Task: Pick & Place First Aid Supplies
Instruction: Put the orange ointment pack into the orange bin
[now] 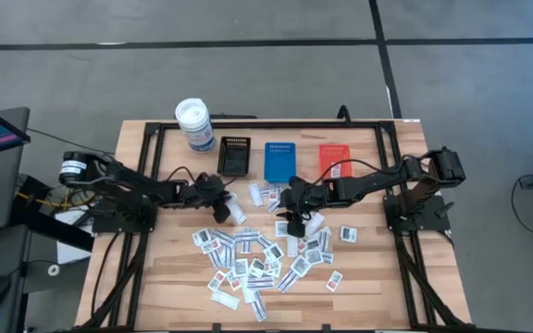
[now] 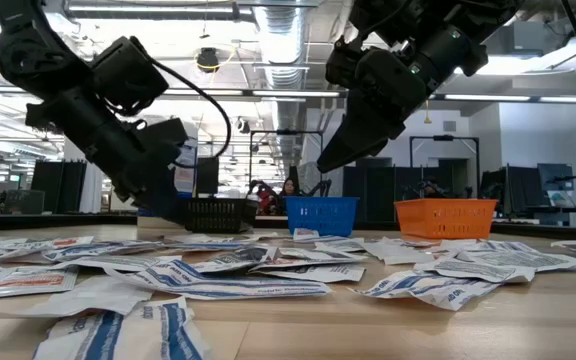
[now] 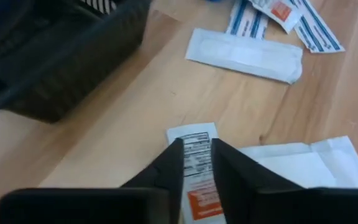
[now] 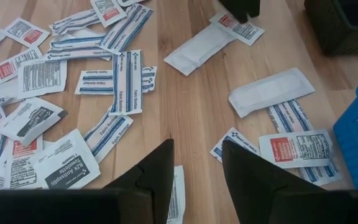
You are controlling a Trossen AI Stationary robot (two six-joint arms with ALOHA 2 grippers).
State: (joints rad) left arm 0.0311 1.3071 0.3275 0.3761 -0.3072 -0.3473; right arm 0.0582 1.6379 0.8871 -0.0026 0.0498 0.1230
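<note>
White packets (image 1: pixel 248 259) carry blue stripes, red-orange blocks or dark print on the pale wood-grain table (image 1: pixel 378 287). Trays are black (image 1: pixel 234 155), blue (image 1: pixel 280 161) and orange (image 1: pixel 333 159); the white canister (image 1: pixel 194 125) has a blue label.

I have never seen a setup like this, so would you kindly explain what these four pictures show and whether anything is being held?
Two dark robot arms work over a wooden table. One picture looks straight down, one looks level across the tabletop, and two come from cameras on the wrists. Small flat white first aid packets lie scattered; behind them stand a black tray, a blue tray, an orange tray and a white round canister. The left gripper has a red-and-white packet between its fingers near the black tray. The right gripper hangs open above the pile, holding nothing.
</note>
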